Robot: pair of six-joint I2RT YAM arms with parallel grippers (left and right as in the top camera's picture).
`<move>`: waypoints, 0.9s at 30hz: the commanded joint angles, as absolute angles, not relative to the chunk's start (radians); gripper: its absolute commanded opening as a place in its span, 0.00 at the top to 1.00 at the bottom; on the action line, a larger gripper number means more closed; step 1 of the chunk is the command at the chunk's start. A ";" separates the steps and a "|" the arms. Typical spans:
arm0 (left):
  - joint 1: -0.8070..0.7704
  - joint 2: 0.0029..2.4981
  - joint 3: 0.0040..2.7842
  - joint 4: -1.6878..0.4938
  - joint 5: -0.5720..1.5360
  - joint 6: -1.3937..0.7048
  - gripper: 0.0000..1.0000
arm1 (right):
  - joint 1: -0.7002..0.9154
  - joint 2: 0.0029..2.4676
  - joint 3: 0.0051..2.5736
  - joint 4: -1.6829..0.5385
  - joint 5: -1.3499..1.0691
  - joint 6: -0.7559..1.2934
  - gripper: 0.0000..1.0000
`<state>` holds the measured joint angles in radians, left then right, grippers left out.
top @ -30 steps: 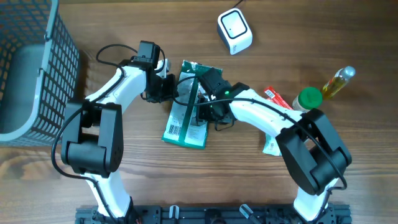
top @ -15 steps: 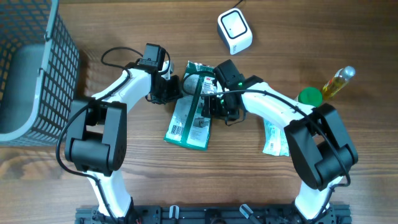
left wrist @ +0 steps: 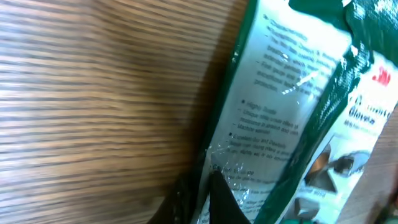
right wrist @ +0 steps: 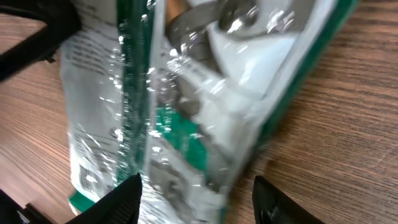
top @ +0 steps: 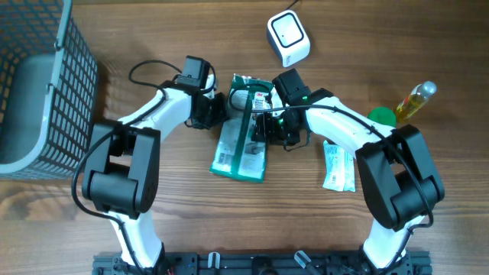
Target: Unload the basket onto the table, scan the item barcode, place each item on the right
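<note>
The item is a green and white plastic glove package [top: 243, 141] lying flat on the wooden table, with a barcode label near its lower left corner [top: 223, 159]. My left gripper [top: 217, 113] is shut on the package's upper left edge; in the left wrist view the dark fingertips [left wrist: 219, 198] pinch the film of the package [left wrist: 286, 93]. My right gripper [top: 269, 127] stands open over the package's upper right part. In the right wrist view its fingers [right wrist: 127, 198] straddle the crinkled package [right wrist: 205, 106], the right one over bare wood. The white scanner [top: 288, 37] sits at the back.
A grey plastic basket [top: 38, 84] stands at the left edge. At the right are a small oil bottle [top: 416, 99], a green lid [top: 380, 116] and a white sachet [top: 338, 164].
The package has slid to the right and turned slightly, with the left gripper holding its edge. The right gripper has moved right and toward the back along the package.
</note>
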<state>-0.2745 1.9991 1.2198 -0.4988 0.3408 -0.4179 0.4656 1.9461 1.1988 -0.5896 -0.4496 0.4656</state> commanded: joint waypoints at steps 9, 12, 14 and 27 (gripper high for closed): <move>-0.303 2.058 1.155 -0.513 0.146 -0.646 0.96 | 0.467 1.940 1.169 -0.585 -0.468 0.426 0.41; -0.302 2.058 1.155 -0.512 0.136 -0.700 0.96 | 0.467 1.940 1.169 -0.585 -0.468 0.426 0.41; -0.301 2.058 1.154 -0.515 0.137 -0.735 0.96 | 0.467 1.940 1.169 -0.585 -0.468 0.426 0.41; -0.303 2.057 1.154 -0.516 0.150 -0.653 0.96 | 0.430 1.940 1.169 -0.515 -0.439 0.416 0.30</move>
